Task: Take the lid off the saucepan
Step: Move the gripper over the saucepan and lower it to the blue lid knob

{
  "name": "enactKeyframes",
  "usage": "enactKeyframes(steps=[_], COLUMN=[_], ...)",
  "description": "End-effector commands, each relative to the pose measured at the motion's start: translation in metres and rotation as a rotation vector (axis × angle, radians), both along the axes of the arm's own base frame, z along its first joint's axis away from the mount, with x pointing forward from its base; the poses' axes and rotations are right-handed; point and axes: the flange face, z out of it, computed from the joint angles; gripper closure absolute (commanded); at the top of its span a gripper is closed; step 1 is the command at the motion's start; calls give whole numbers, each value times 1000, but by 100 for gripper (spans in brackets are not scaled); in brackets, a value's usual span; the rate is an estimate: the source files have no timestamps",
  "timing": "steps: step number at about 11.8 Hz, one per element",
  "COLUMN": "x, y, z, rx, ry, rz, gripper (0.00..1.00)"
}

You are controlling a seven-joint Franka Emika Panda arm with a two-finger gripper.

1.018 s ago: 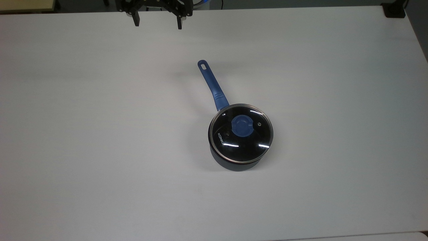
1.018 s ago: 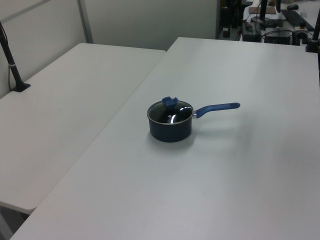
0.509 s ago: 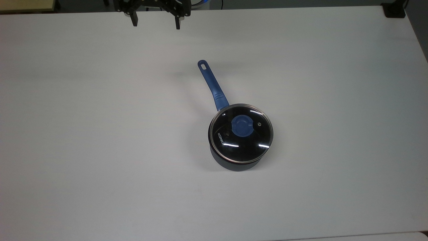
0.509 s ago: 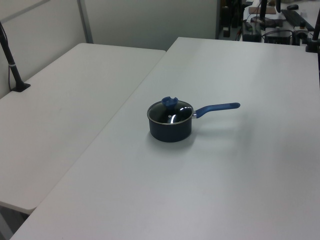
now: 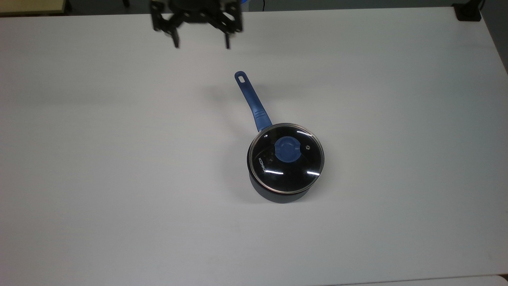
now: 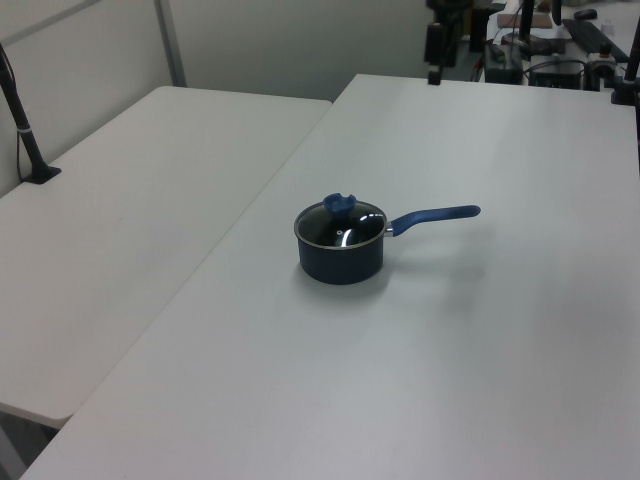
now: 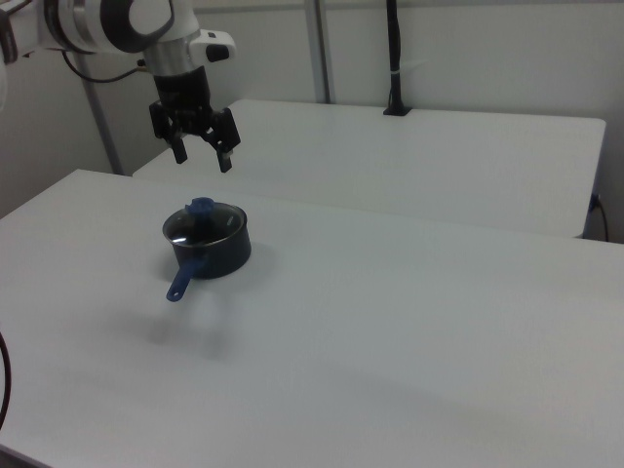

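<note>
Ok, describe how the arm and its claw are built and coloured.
The arm is white and rounded, with dark grey bands at its joints. It ends in a black claw with two slim black fingers hanging from a wider angular body. A thin dark cable loops behind the arm.

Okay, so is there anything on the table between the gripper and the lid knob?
Nothing visible. The gripper hangs open above bare white table, and the lid sits on the saucepan, its blue knob uncovered.
</note>
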Motion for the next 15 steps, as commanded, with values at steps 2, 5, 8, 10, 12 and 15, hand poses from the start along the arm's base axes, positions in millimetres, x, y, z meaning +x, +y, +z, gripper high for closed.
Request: enactKeyframes(steps=[2,5,8,10,12,15], x=[26,58,78,88,91,93], y=[65,106,133,140,151,158], z=[-31,-92,-143,-166,-181,-194], rx=[39,48,55,67,81,83], ry=[-80,-114,-145,-170,-180,-175], rz=[78,99,115,84,36,16], gripper=[0,0,0,0,0,5])
